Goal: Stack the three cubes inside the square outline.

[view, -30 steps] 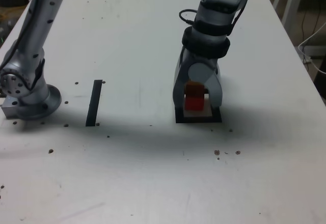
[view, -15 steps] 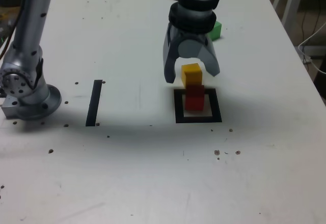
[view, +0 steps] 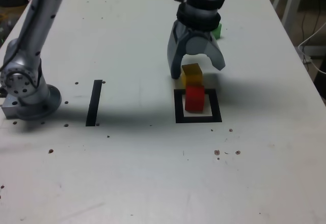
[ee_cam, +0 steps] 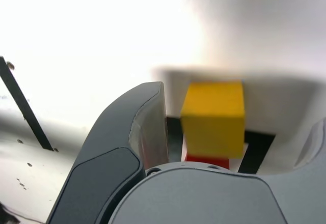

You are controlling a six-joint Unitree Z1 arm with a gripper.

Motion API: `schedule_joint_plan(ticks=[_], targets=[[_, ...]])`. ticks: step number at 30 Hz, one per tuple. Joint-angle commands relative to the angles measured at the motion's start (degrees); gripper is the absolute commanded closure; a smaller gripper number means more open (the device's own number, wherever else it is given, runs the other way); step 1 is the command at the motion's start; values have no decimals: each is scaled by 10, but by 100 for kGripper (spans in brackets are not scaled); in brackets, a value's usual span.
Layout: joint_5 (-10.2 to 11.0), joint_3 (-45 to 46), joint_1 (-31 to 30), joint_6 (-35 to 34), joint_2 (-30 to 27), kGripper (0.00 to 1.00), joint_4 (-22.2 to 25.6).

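We see the claw [view: 196, 71] hanging above the yellow cube with its jaws spread wide and nothing between them. The red cube [view: 194, 98] sits inside the square outline [view: 179, 118] on the white surface [view: 153, 173], and the yellow cube [view: 192, 74] rests just behind it, apart from both fingers. From the wrist view we look down on the yellow cube [ee_cam: 214, 118] with a sliver of red cube [ee_cam: 206, 159] beside it. The green cube [view: 217, 30] lies well apart, behind the arm, partly hidden. A black tape strip [view: 94, 102] lies toward the exterior view's left.
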Motion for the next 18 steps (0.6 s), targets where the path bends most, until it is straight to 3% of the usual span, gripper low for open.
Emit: schedule_joint_plan(ticks=[1, 7, 9, 11, 18], targets=[[-3, -17, 4, 8, 17, 15, 12], [0, -34, 5, 15, 29, 57, 20], [1, -35, 4, 17, 29, 67, 17], [2, -34, 4, 19, 29, 71, 16], [-1, -31, 3, 21, 27, 72, 17]])
